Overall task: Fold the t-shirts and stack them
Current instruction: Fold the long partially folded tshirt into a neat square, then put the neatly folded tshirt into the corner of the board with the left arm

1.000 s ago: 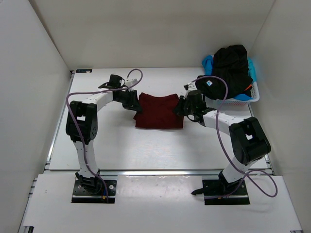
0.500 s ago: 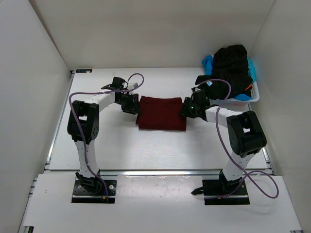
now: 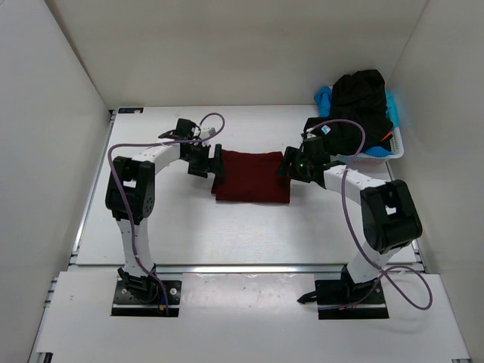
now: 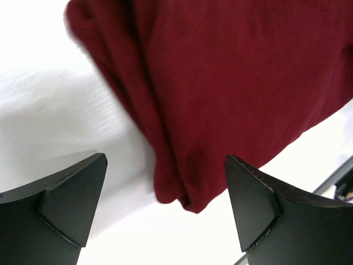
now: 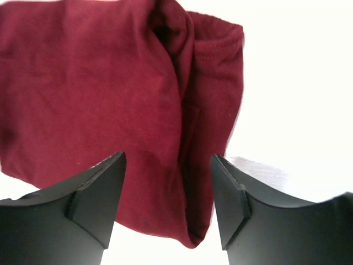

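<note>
White tabletop (image 3: 151, 227) runs away from the two arm bases at its near edge. Further in, about midway across, a dark red t-shirt (image 3: 249, 176) lies folded into a rough rectangle, flat on the surface between the two grippers. The left gripper (image 3: 213, 162) is at the shirt's left edge with its fingers spread wide and nothing pinched. Its wrist view shows the layered fold edge running beneath the gap between them. The right gripper (image 3: 286, 164) is at the opposite edge, also spread and empty, with the doubled-over hem lying under its gap. Whether either touches the cloth cannot be told. Beyond and to the right of the right gripper, a white basket (image 3: 395, 153) holds a heaped black t-shirt (image 3: 361, 98), with a light blue t-shirt (image 3: 324, 96) showing beside it.
</note>
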Available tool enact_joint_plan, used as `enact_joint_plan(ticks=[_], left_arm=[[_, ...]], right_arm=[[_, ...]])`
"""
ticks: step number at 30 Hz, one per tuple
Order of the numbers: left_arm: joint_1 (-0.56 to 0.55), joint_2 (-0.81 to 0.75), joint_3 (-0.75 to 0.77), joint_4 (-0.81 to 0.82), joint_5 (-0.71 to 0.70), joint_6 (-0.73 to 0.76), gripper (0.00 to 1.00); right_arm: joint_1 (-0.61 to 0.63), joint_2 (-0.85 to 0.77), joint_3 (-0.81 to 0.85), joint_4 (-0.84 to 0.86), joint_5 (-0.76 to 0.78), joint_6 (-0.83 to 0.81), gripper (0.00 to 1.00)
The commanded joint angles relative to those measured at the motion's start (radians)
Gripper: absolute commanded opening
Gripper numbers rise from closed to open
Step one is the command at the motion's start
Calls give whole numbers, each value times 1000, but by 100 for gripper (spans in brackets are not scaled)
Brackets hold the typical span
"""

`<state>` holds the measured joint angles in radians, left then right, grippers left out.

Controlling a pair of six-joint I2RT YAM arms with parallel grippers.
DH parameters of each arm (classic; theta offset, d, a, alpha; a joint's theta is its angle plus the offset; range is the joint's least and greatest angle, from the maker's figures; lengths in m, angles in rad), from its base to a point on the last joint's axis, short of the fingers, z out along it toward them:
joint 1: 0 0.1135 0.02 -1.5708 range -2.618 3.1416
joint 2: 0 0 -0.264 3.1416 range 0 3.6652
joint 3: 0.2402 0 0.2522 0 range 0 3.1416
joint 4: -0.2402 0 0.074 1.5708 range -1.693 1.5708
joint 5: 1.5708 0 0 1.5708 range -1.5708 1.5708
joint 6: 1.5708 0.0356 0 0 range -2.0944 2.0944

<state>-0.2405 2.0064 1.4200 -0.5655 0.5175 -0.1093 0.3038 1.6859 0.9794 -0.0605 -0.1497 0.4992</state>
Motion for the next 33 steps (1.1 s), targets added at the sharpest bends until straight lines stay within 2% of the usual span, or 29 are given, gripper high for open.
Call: enact_joint_plan(ticks=[1, 3, 6, 8, 9, 10, 11, 12, 19, 24, 28, 33], left_arm=[[-32, 60, 95, -54, 35, -4, 98], [-52, 95, 109, -94, 27, 3, 99], [-62, 112, 94, -97, 19, 5, 99], [-66, 118, 85, -99, 4, 10, 94], [-69, 124, 85, -99, 7, 8, 88], [-68, 129, 82, -103, 0, 5, 84], [-72, 138, 85, -108, -2, 5, 75], [-71, 152, 85, -108, 3, -4, 68], [-62, 176, 95, -111, 45, -9, 34], [-52, 176, 111, -114, 75, 10, 24], [-36, 184, 148, -120, 58, 25, 17], [53, 216, 273, -183, -2, 97, 16]], right_arm=[[-17, -52, -2, 36, 32, -7, 62], [-32, -35, 19, 45, 13, -37, 61], [-51, 26, 99, 30, 19, -83, 52], [-77, 84, 151, 37, -5, -79, 34], [-78, 103, 181, 34, -33, -80, 29], [-94, 124, 212, 40, -45, -80, 17], [-97, 145, 222, 30, -59, -76, 7], [-94, 152, 246, 36, -63, -79, 2], [-49, 150, 251, 126, -83, -108, 0], [-36, 239, 317, 97, -140, -97, 0], [-35, 316, 429, 1, -137, -100, 0], [-31, 267, 412, 31, -146, -91, 0]])
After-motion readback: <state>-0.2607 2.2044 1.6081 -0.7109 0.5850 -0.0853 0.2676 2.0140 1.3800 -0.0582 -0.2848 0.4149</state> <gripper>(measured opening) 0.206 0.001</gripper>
